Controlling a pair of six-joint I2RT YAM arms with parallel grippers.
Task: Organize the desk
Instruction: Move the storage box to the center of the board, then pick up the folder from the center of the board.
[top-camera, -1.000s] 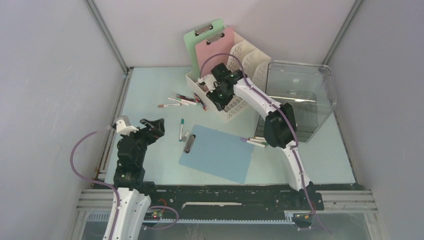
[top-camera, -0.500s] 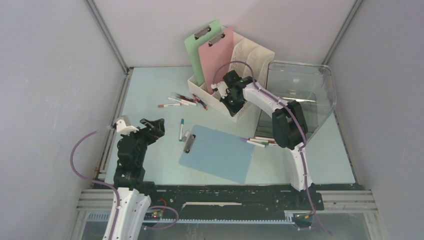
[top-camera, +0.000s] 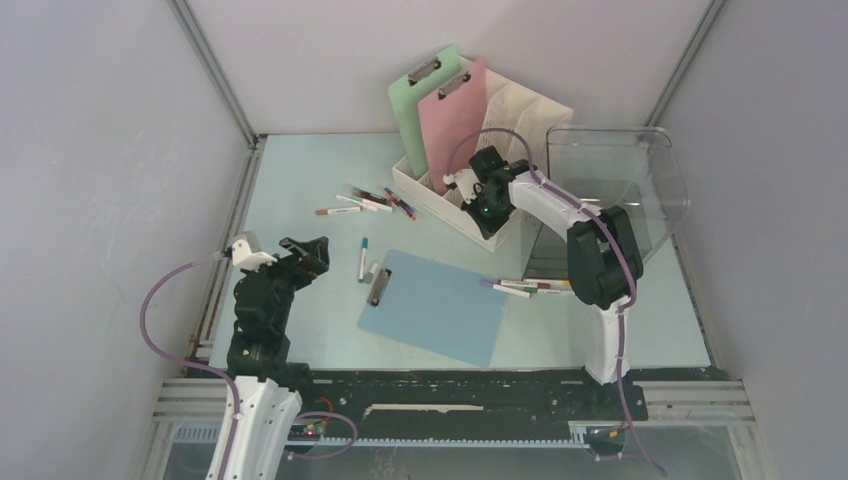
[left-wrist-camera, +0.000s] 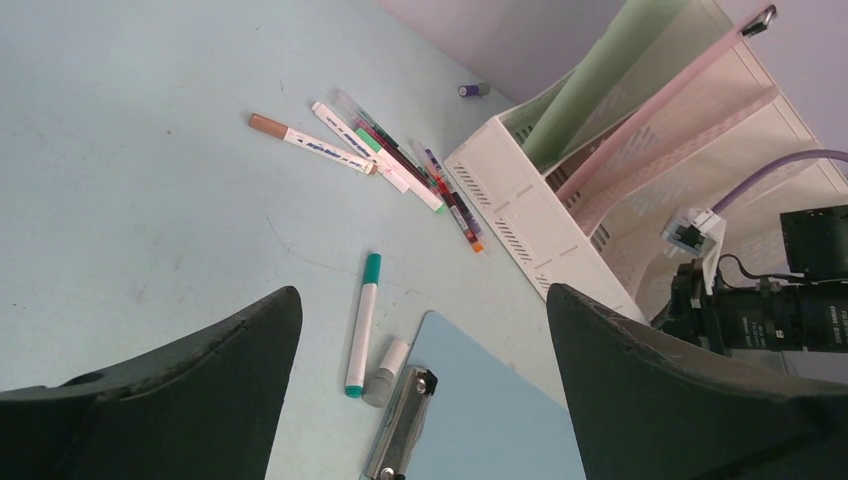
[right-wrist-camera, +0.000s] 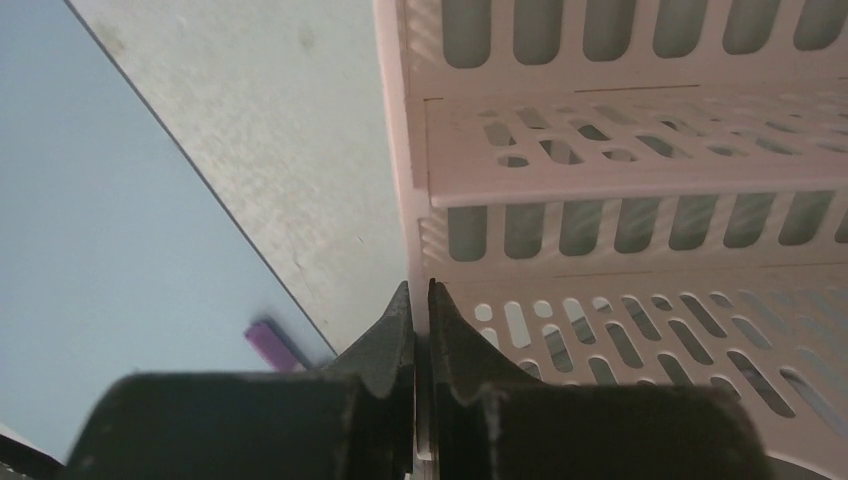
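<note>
**Right gripper pinching the file rack, left gripper wide open**

The desk is a big flat tabletop in smooth pale mint-blue. In the overhead view it fills the middle of the frame, from the arm bases at the bottom up to the back wall.

The right gripper is up in the upper middle of that view. Its jaws are squeezed down narrow on the thin wall of the white slotted plastic file organizer. The wrist shot makes it obvious, with both black fingertips flat against either side of the wall.

A pale green clipboard and a pink clipboard stand inside the organizer, side by side and leaning toward the right. Just right of it is a large clear plastic bin.

The left gripper sits over the lower left part of the desk. Its jaws are spread wide and there's nothing between them.

Other stuff lying on the desk:
- A darker blue clipboard lies flat in the centre, with its metal clip at its left end.
- A white marker with a teal cap lies just left of that clip.
- A loose bunch of mixed-colour markers lies left of the organizer.
- A few more markers lie between the blue clipboard's right edge and the bin.
- A tiny purple thing sits near the back wall, too small to tell what it is.
</note>
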